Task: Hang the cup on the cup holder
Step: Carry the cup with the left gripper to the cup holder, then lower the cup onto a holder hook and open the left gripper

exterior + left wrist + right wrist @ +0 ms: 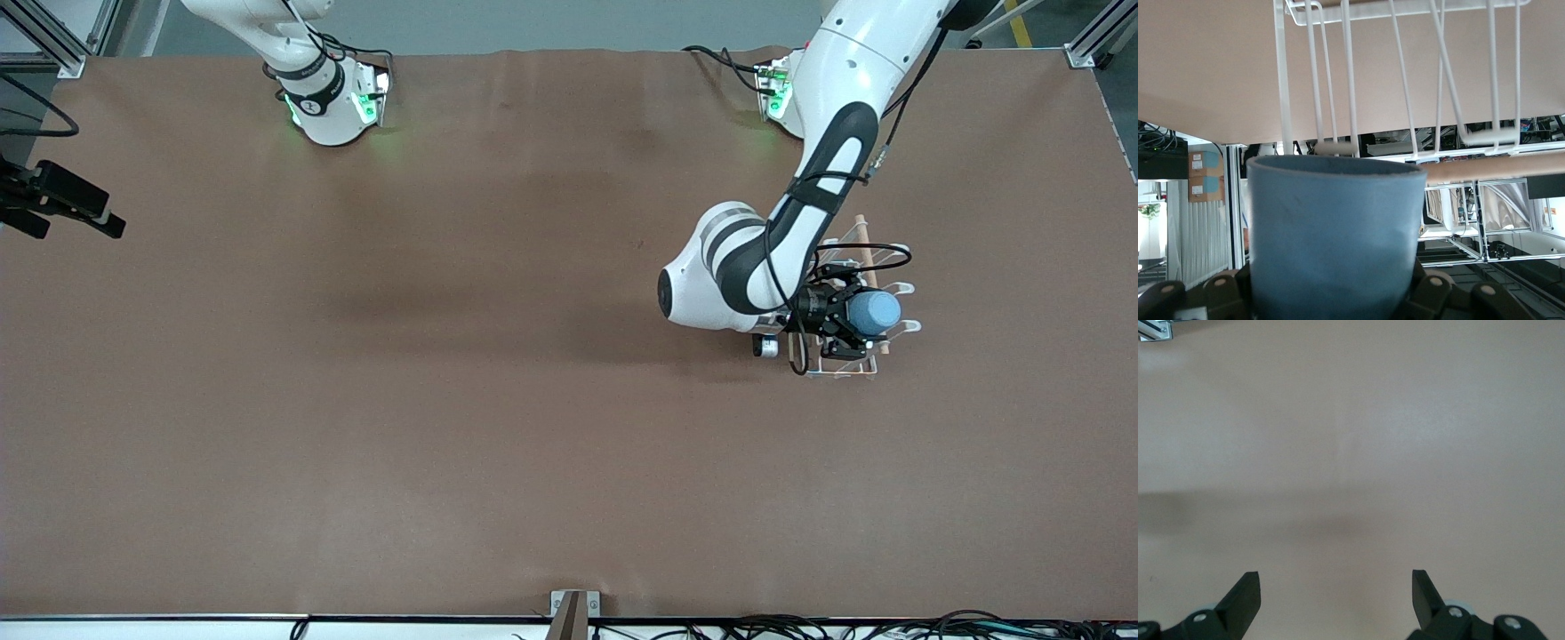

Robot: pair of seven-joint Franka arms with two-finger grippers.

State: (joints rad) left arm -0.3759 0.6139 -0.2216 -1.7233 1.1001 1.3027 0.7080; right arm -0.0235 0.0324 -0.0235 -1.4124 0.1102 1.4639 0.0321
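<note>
One cup (875, 312) and one cup holder (896, 289) are present, with two arms and two grippers.

The cup is a small light-blue tumbler with no handle, slightly tapered, with a matte surface. It is clamped in the left gripper (855, 318), upside down over the cup holder, toward the left arm's end of the table. In the left wrist view the cup (1333, 233) fills the lower centre, seated between the dark gripper parts.

The cup holder is a white wire rack with a light wooden rod (867, 258) along its top. The left wrist view shows its white wires (1351, 80) and the rod (1491, 167) just beside the cup. The left arm covers much of the rack in the front view, but three prongs show to the right of the gripper.

The right gripper (1335, 597) waits over the brown table (444, 400) near the right arm's end, its fingers (1245, 593) spread apart and holding nothing.
</note>
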